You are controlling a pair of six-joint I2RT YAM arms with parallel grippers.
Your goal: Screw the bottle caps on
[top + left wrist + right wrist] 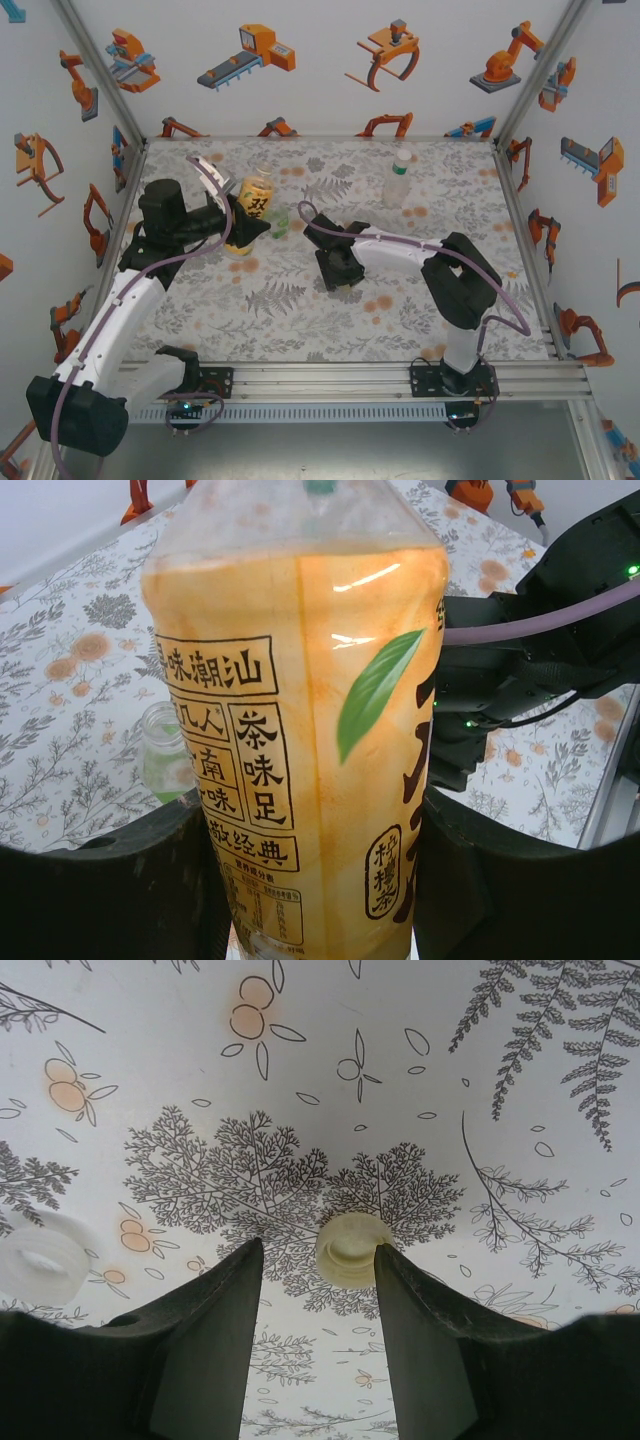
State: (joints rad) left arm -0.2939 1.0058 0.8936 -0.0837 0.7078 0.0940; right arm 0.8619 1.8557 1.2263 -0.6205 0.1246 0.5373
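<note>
My left gripper (315, 890) is shut on the yellow bottle (300, 710), black fingers (100, 890) pressing its label from both sides; from above, this bottle (252, 208) is held upright well off the table, left of centre. The short green-tinted bottle (279, 222) stands just right of it, open-mouthed in the left wrist view (165, 755). The clear bottle with the white-green label (398, 178) stands at the back right. My right gripper (320, 1252) points down at the table, open. A pale yellowish cap (350, 1250) lies open side up by its right fingertip. A white cap (40, 1260) lies further left.
The right arm (540, 660) with its purple cable reaches in close beside the yellow bottle. The floral tablecloth (300, 320) covers the table, walled by printed panels at the left, back and right. An aluminium rail (400, 375) runs along the near edge.
</note>
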